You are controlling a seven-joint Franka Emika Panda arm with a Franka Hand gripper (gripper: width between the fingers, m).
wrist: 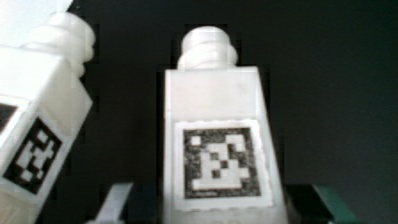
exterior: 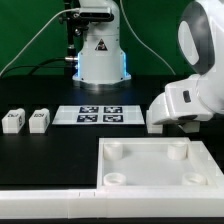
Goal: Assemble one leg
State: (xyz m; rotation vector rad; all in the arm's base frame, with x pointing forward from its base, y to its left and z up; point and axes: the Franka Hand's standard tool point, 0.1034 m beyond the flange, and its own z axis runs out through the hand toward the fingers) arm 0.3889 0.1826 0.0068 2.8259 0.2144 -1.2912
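We see our hand straddling one leg; whether it pinches that leg, we cannot tell. A second leg lies just beside the hand.

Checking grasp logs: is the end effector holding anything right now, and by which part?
Cannot be told for sure. The end effector straddles a leg at its tagged end, away from the peg tip, but contact is not visible.

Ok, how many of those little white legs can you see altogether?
4. Two legs sit side by side at the exterior view's left. The wrist view shows two more: one straddled by the gripper, one beside it; the arm hides the straddled one from the exterior view.
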